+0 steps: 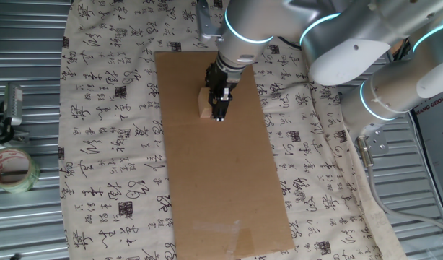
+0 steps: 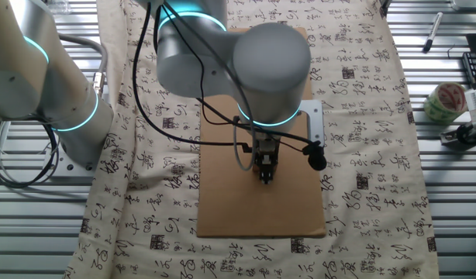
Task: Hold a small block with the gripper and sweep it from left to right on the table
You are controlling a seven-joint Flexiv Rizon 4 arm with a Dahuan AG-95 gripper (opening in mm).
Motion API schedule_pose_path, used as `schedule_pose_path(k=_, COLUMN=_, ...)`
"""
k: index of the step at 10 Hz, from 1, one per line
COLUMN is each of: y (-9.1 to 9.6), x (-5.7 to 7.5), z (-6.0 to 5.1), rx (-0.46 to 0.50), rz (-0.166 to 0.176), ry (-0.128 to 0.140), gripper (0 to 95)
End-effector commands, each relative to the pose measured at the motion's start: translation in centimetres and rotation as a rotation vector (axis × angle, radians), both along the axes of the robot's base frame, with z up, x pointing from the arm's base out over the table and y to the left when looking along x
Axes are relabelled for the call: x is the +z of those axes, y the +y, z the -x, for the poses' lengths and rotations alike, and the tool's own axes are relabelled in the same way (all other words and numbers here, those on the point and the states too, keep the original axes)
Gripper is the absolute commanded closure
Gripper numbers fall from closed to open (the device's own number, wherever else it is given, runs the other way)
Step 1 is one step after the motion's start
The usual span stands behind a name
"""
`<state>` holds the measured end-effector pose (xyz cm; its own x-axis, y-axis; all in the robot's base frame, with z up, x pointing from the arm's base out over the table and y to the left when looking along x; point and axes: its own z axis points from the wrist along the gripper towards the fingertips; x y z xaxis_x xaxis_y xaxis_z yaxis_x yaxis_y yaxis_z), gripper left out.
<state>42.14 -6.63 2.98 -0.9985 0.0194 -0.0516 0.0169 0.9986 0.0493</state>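
While the silver-grey robot arm (image 1: 337, 43) with its cyan light rings leans in over the table (image 1: 106, 137), its narrow black two-fingered gripper (image 1: 220, 115) points straight down at the long brown cardboard sheet (image 1: 221, 180). That sheet lies on a cream cloth printed with black calligraphy (image 1: 113, 94). The small pale tan wooden cube (image 1: 204, 102) sits on the cardboard near its far end in one fixed view, pressed right up against the side of the black fingers (image 1: 222, 108). From here I cannot tell whether the fingers are pinching the cube or simply standing beside it touching it.

From the other fixed view the arm's big rounded wrist joint (image 2: 269, 70) covers the upper part of the cardboard. Only the lower part of the gripper (image 2: 266, 177) pokes out beneath it, tips down on or just above the cardboard (image 2: 261, 209), and the cube is hidden there. A black cable (image 2: 191, 108) loops from the arm down to the wrist.

Off the cloth, on the corrugated metal surround (image 1: 27, 87), a roll of clear tape (image 1: 12, 170) lies well apart from the cardboard.
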Motion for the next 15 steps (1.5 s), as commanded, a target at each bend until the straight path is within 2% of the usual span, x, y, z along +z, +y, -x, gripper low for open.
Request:
schedule_pose_path(k=1, y=0.1, x=0.3, z=0.0, rx=-0.002, rz=0.004, ry=0.001, gripper=0.0)
schedule_pose_path(k=3, y=0.2, x=0.7, z=0.1, rx=-0.004, rz=0.007, ry=0.003, gripper=0.0)
schedule_pose_path(k=4, y=0.2, x=0.9, z=0.2, rx=-0.005, rz=0.007, ry=0.004, gripper=19.0)
schedule_pose_path(k=8, y=0.4, x=1.6, z=0.4, rx=-0.004, rz=0.008, ry=0.007, gripper=19.0)
schedule_pose_path(k=9, y=0.4, x=1.6, z=0.4, rx=-0.015, rz=-0.003, ry=-0.001, gripper=0.0)
schedule_pose_path(k=15, y=0.7, x=2.3, z=0.6, rx=-0.029, rz=0.028, ry=0.007, gripper=0.0)
